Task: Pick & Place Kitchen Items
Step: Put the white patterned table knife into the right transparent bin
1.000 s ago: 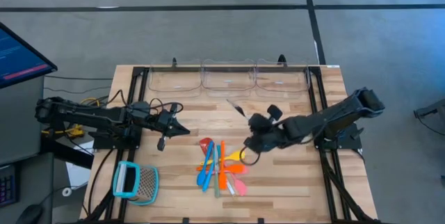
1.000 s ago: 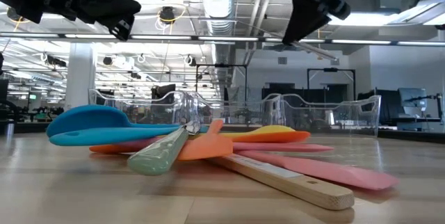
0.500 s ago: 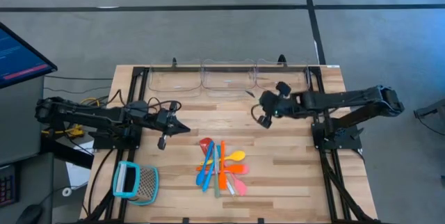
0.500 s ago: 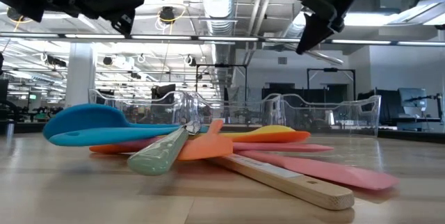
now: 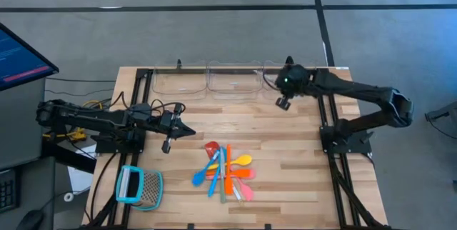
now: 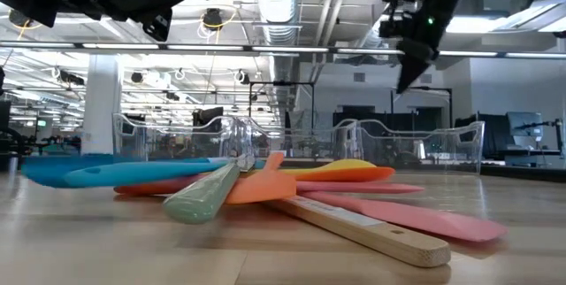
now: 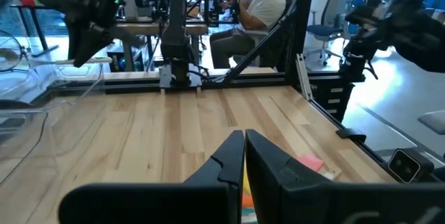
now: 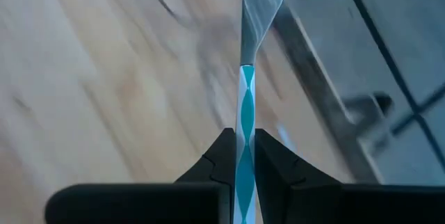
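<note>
Right arm has swung its catch to the bins

On the desk (image 5: 300, 151), the right pincer (image 5: 283, 93), clamped on a teal-handled knife (image 8: 246, 99), has moved from the utensil pile (image 5: 225, 169) at lower centre to the clear bins (image 5: 232, 78) at upper centre; release looks next. Left pincer (image 5: 187, 132) stays together, centre-left.

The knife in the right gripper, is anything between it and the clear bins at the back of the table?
Nothing visible. The right gripper is shut on the teal-handled knife, already beside the clear bins. The pile of utensils lies nearer the front, out of the way.
</note>
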You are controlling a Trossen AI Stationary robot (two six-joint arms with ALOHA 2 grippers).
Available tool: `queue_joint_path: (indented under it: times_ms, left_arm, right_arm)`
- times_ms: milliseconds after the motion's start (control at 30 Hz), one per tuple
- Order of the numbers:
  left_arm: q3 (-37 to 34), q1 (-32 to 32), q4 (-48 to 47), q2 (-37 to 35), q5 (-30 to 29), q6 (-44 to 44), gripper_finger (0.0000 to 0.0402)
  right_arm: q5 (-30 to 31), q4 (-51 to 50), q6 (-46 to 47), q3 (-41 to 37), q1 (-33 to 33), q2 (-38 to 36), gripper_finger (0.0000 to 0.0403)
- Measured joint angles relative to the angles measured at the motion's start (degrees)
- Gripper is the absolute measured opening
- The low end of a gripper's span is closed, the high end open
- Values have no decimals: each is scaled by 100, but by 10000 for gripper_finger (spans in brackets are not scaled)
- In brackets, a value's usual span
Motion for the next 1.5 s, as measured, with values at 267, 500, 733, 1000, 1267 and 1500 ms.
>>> queue_joint_path:
  times_ms: [267,500,733,1000,1267,1500]
  left_arm:
    - [0,6,5,0,-240,0,8]
    - [0,7,13,0,-258,0,8]
    - [0,7,20,2,-258,0,8]
    - [0,7,23,0,-258,0,8]
    - [0,7,23,0,-256,0,8]
    - [0,7,23,0,-256,0,8]
  right_arm:
    - [-292,-433,-1285,518,-1181,369,23]
    - [-307,-966,-2152,920,-1826,949,23]
    - [-231,-1097,-2342,990,-2207,1637,23]
    - [-229,-889,-2572,991,-2315,2305,23]
    - [-227,-848,-2570,992,-2320,2928,23]
    - [-257,-691,-2566,998,-2359,3286,23]
